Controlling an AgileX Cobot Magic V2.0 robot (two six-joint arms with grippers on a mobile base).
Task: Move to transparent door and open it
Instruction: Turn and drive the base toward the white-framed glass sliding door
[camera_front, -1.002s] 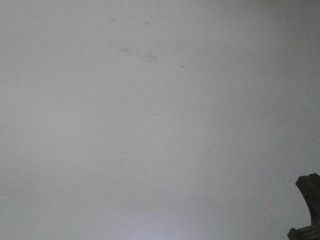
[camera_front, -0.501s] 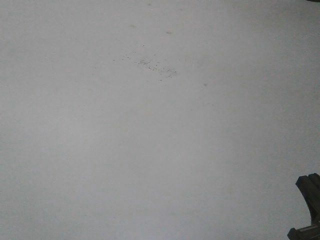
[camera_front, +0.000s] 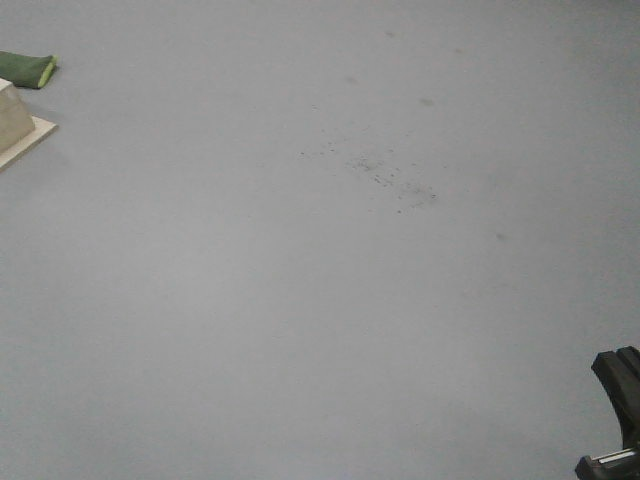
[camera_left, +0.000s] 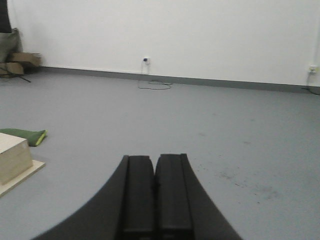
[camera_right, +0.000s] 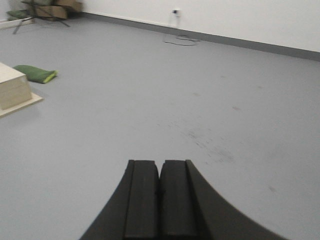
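Observation:
The transparent door is out of view in every frame. My left gripper (camera_left: 155, 159) is shut and empty, held above the grey floor (camera_left: 210, 120) and pointing toward a white wall (camera_left: 200, 35). My right gripper (camera_right: 160, 164) is shut and empty, also above the grey floor (camera_right: 150, 90). A black part of the right arm (camera_front: 618, 415) shows at the bottom right corner of the front view.
A pale wooden box on a board (camera_front: 18, 125) with a green bag (camera_front: 28, 68) behind it lies at the left; both also show in the left wrist view (camera_left: 12, 159) and right wrist view (camera_right: 12, 90). A wall socket with a cable (camera_left: 146, 60) and brown cardboard boxes stand by the wall. Dark specks (camera_front: 385, 175) mark the floor.
The front view has shifted: the floor specks moved right and down, and the wooden box and green bag have come into view at the left. The arm part at bottom right has not moved.

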